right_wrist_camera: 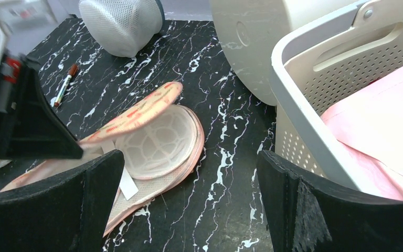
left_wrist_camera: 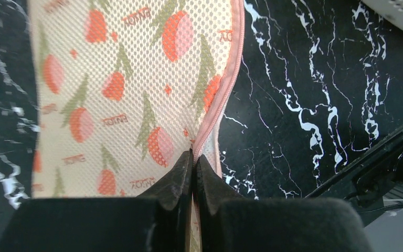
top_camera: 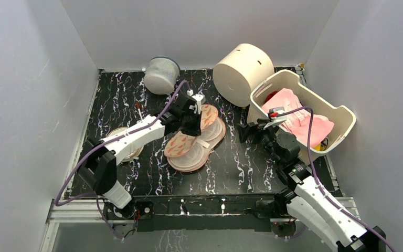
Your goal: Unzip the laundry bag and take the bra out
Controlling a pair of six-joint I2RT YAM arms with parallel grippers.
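The laundry bag (top_camera: 191, 149) lies mid-table, unzipped, its peach-printed upper flap (top_camera: 189, 134) raised. My left gripper (top_camera: 191, 118) is shut on that flap's pink zipper edge (left_wrist_camera: 218, 113), fingertips (left_wrist_camera: 181, 165) pressed together. In the right wrist view the bag (right_wrist_camera: 152, 152) gapes, showing a pale rounded cup with a white web pattern (right_wrist_camera: 155, 142) and a white tag (right_wrist_camera: 127, 184). I cannot tell whether that cup is the bra or the lining. My right gripper (top_camera: 249, 131) is open and empty (right_wrist_camera: 186, 157), just right of the bag.
A white basket (top_camera: 341, 113) with pink fabric (top_camera: 299, 121) stands at the right, close to my right gripper. A beige cylinder (top_camera: 242, 73) and a grey mesh cylinder (top_camera: 161, 74) stand at the back. A pen (top_camera: 138, 109) and a round beige disc (top_camera: 120, 142) lie left.
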